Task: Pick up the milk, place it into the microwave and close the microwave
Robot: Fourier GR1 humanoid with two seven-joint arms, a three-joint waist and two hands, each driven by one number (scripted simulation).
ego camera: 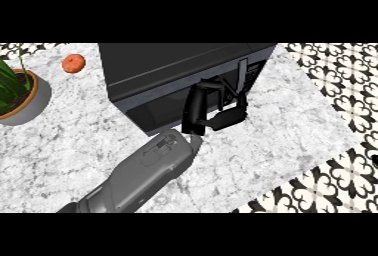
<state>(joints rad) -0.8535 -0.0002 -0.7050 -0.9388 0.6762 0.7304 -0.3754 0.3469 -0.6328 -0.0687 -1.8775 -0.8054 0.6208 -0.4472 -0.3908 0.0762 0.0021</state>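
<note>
Only one hand (pixel 210 102), seemingly the left, shows, its fingers bent against the front of the microwave (pixel 184 75) on the bench (pixel 280 130), holding nothing, with the milk unseen, presumably already inside.

Microwave (pixel 177 75) on counter (pixel 280 130); orange fruit (pixel 73 63), potted plant (pixel 18 95) left of it.
</note>
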